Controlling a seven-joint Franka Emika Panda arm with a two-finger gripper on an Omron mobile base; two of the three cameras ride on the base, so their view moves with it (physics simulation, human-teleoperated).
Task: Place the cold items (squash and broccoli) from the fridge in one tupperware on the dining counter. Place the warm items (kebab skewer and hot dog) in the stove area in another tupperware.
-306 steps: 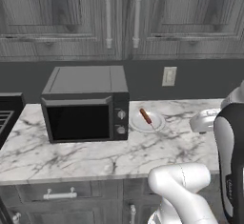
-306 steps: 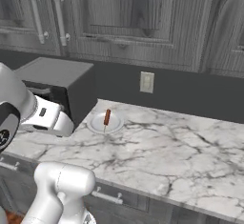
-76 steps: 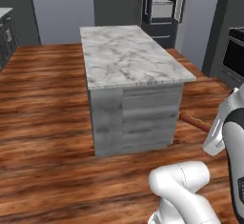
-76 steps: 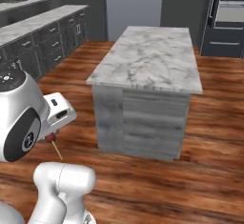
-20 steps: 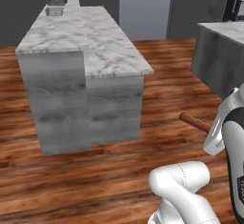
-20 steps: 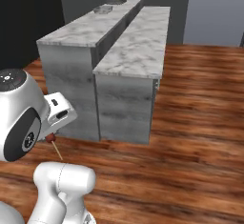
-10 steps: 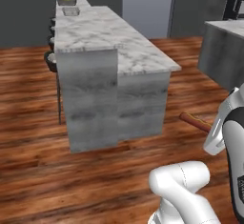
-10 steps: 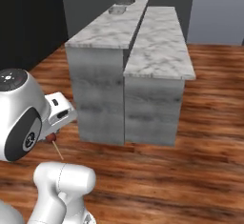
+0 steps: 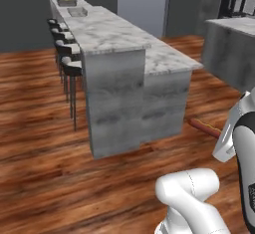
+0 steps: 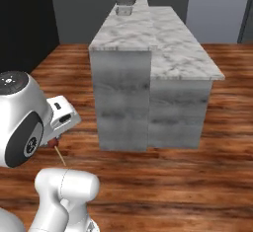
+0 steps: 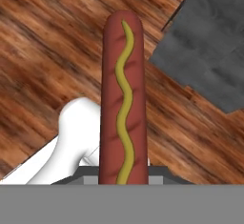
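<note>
One kebab skewer (image 11: 122,99) sits clamped in the tool (image 11: 123,173), apparently above the wood floor (image 11: 43,51)

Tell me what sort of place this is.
Most likely an open-plan home kitchen: a long marble dining counter lined with bar stools, two tupperware containers on its far end, and a wood floor.

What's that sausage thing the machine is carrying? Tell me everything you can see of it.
It is a kebab skewer: a long, reddish-brown sausage on a thin stick, with rounded ends and a wavy yellow line of mustard running along it. It looks smooth and whole. The end effector is shut on its near end, so it sticks straight out from the hand, above the wooden floor. From the left base view, its free end pokes out beside the arm, roughly level.
</note>
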